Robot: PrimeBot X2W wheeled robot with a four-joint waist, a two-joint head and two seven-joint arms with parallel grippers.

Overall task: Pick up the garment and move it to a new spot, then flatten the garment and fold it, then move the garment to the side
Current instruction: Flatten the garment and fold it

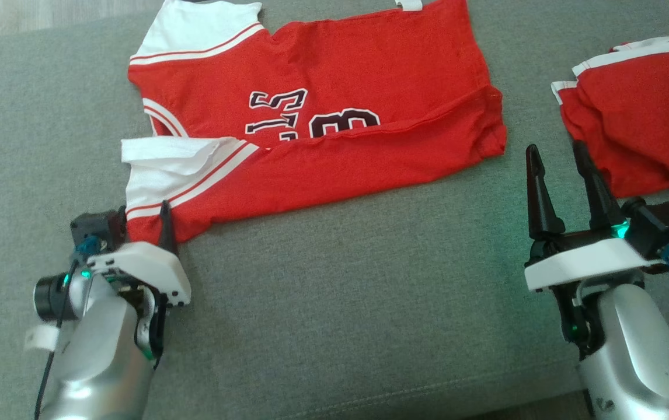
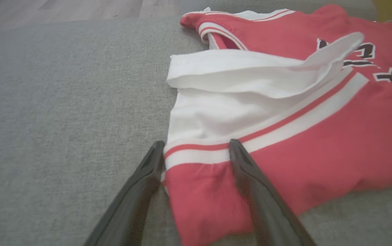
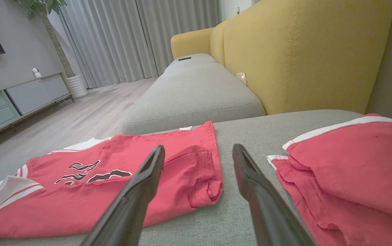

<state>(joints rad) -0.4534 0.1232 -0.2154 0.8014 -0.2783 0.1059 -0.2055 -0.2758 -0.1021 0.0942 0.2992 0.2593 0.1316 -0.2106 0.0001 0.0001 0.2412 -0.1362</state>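
Two open-fingered hands: my left hand (image 2: 196, 143) straddles a lower-left corner of the red jersey (image 1: 369, 76), likely to fold it; my right hand (image 1: 555, 146) hovers empty, lower right.

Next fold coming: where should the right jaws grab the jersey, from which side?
On the jersey, I'd take the near right hem corner. Come from the right, low along the sofa: that corner lies flat, doubled over, its free edge facing the open jaws.

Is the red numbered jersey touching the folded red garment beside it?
Apart. The head view shows a strip of bare grey cushion between the jersey and the folded red garment; the right wrist view shows the same gap.
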